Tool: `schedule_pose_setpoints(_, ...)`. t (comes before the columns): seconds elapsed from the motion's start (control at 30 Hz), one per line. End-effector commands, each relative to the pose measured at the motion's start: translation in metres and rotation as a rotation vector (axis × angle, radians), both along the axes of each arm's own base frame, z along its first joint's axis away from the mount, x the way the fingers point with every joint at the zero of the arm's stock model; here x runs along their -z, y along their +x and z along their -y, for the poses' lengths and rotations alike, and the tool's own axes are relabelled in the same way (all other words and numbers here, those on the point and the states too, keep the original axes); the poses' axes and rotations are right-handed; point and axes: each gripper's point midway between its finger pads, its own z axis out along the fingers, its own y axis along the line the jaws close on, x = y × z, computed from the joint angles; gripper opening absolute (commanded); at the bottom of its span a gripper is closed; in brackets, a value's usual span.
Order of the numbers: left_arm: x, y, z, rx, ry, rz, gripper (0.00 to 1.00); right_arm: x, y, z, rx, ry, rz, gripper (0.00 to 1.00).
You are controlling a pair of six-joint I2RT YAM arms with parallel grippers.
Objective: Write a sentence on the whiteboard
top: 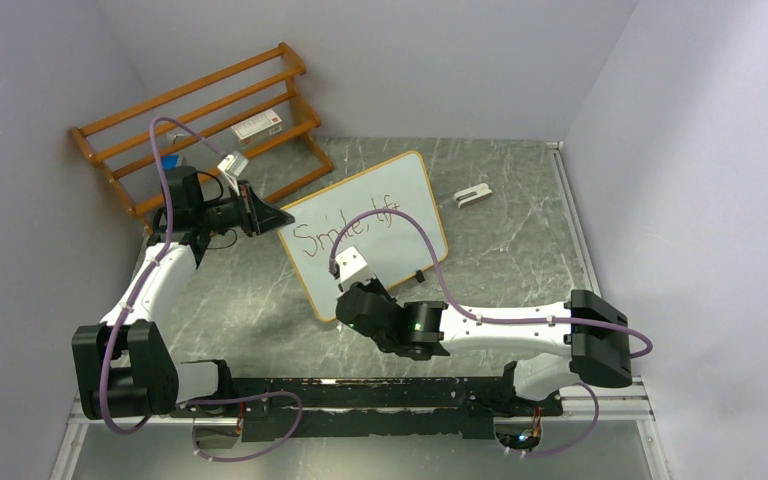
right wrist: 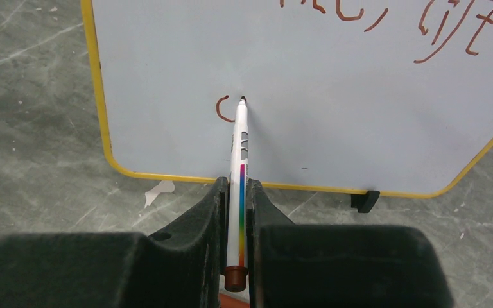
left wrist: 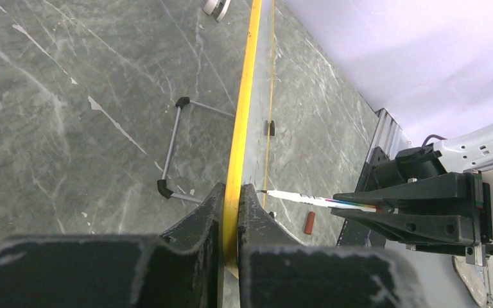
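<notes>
The whiteboard [top: 400, 195] stands tilted on the grey table, with "Smile, lift" [top: 345, 228] written along its top. My left gripper [top: 278, 216] is shut on the board's upper left corner; in the left wrist view its fingers [left wrist: 232, 192] clamp the yellow edge [left wrist: 244, 109]. My right gripper [right wrist: 235, 186] is shut on a white marker [right wrist: 239, 147] with a rainbow stripe. The marker's tip touches the whiteboard [right wrist: 334, 115] beside a small curved stroke [right wrist: 221, 110] that starts a second line under the word "Smile" [right wrist: 456, 29].
An orange-brown wooden rack [top: 200, 120] leans at the back left with a small box [top: 258, 125] on it. A white clip-like object [top: 472, 196] lies right of the board. The red marker cap [left wrist: 309, 222] lies on the table. The board's wire stand [left wrist: 178, 144] props it from behind.
</notes>
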Motion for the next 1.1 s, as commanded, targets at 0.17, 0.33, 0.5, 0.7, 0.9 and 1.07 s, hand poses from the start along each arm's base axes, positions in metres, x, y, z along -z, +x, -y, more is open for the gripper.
schedule_pose_setpoints(0.17,0.037,0.014,-0.016,-0.114,0.12,-0.039,0.05,-0.019,0.004,-0.015,-0.016,0.077,0.011,0.0)
schedule_pose_setpoints(0.33,0.037,0.014,-0.016,-0.115,0.121,-0.038,0.05,-0.016,0.002,-0.013,-0.024,0.061,-0.004,0.0)
schedule_pose_setpoints(0.5,0.037,0.014,-0.016,-0.114,0.12,-0.042,0.05,-0.01,-0.002,-0.011,-0.028,0.043,-0.026,0.0)
schedule_pose_setpoints(0.7,0.038,0.014,-0.016,-0.115,0.121,-0.044,0.05,-0.008,-0.004,-0.008,-0.032,0.04,-0.04,0.0)
schedule_pose_setpoints(0.9,0.038,0.014,-0.016,-0.116,0.123,-0.044,0.05,-0.021,-0.004,-0.003,-0.03,0.082,-0.019,0.0)
schedule_pose_setpoints(1.07,0.038,0.014,-0.017,-0.117,0.123,-0.045,0.05,-0.029,0.005,0.011,0.016,0.093,0.008,0.0)
